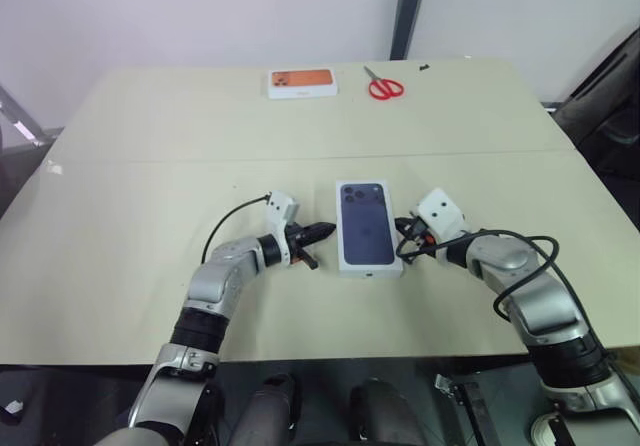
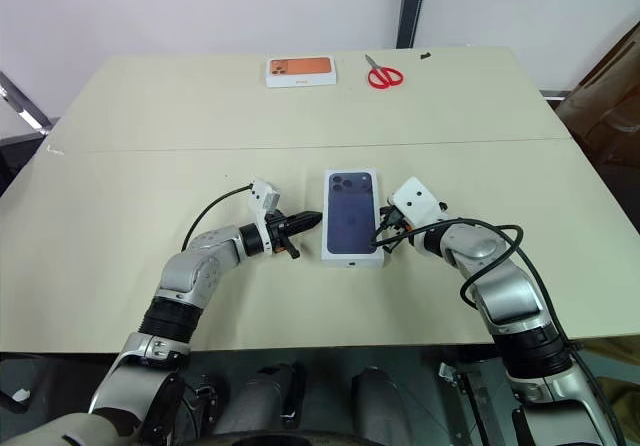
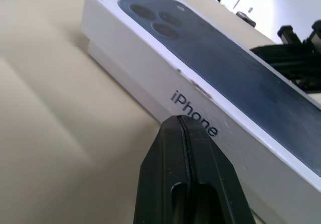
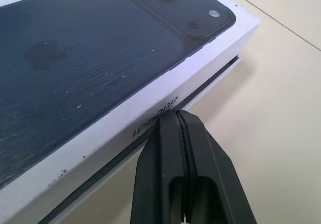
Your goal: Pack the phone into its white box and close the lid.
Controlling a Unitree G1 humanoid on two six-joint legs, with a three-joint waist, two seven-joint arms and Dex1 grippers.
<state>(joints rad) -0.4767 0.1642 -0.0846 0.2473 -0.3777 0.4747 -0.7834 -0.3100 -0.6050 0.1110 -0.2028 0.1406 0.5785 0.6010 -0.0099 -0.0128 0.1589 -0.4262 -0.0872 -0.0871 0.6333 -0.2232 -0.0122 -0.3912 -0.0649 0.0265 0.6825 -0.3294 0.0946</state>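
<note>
The lid, white with a dark blue phone printed on top, sits over the white box in the middle of the table. A thin gap shows between the lid's lower edge and the box beneath. The phone itself is hidden. My left gripper is shut, and its tip rests close to the lid's left side wall, by the printed lettering. My right gripper is also shut, its tip against the lid's right side wall. Nothing is held between the fingers of either gripper.
At the far edge of the table lie a white box with an orange picture and red scissors. A seam crosses the tabletop behind the box. A dark chair stands off the table's right side.
</note>
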